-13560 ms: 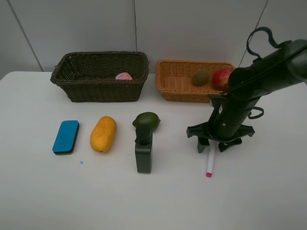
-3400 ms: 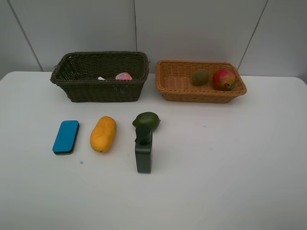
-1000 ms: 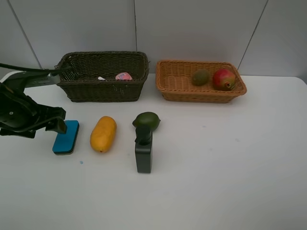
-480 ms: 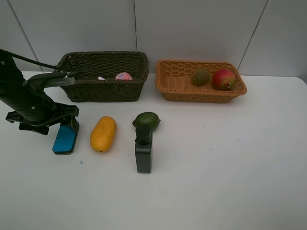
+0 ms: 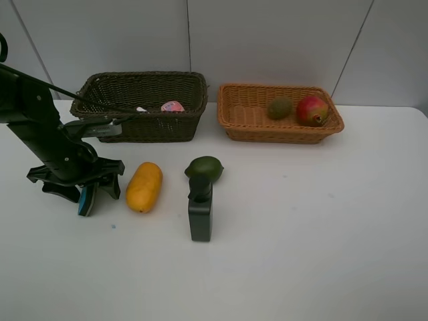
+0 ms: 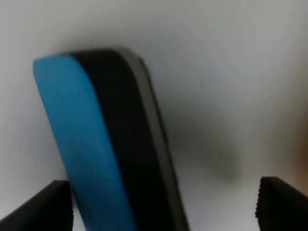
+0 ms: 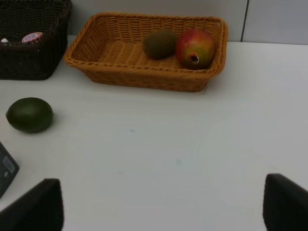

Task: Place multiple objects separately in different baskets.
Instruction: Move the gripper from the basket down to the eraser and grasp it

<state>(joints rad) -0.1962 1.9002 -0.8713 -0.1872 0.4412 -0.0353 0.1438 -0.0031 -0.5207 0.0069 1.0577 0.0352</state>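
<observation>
Left pincer (image 5: 89, 194) is down at bench (image 5: 301, 234) level on the far left, fingers spread wide and nothing pinched. The blue eraser block (image 5: 85, 202) stands between them, tipped up on one long edge. In the left wrist view its blue face leans close by one finger (image 6: 45, 207), with a clear gap to the other. Just right of it the orange-yellow mango (image 5: 144, 186) lies on the bench, near the pincer but apart from it. Further right is the green avocado (image 5: 204, 168), with the dark green bottle (image 5: 200, 212) just in front, cap end toward it; contact cannot be told. In the back row, the dark olive-brown basket (image 5: 107, 127) holds the pink bottle (image 5: 172, 106) and the white-pink marker (image 5: 140, 109), of which only a small white tip shows. The orange-tan basket (image 5: 231, 127) holds the brown kiwi (image 5: 279, 108) and red pomegranate (image 5: 312, 110) side by side. The right pincer (image 7: 163, 204) shows only in its wrist view, fingertips wide apart over bare bench with nothing between them.
</observation>
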